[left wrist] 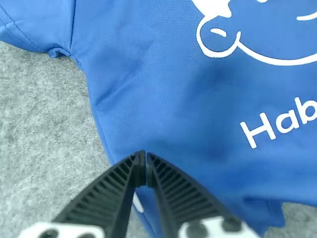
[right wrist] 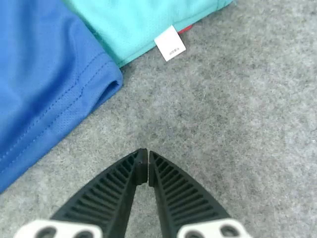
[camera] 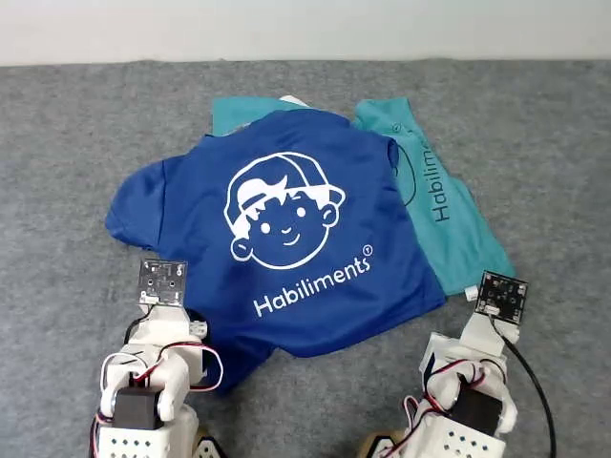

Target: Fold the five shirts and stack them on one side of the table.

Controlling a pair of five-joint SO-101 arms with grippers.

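Grey table [camera: 76, 143], blue shirt [camera: 286, 239] beneath closed left hand [left wrist: 145, 163], just beside closed right hand [right wrist: 147, 161]

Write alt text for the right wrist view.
The right claw, shut, hangs over the grey table, holding nothing. Beyond it lie the hem corner of a blue shirt and the edge of a teal shirt with a white tag.

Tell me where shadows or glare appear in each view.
High view: even light, no glare on the blue shirt. Left wrist view: a soft dark patch on that shirt beyond the left gripper. Right wrist view: thin shadow under its hem on the grey mat.
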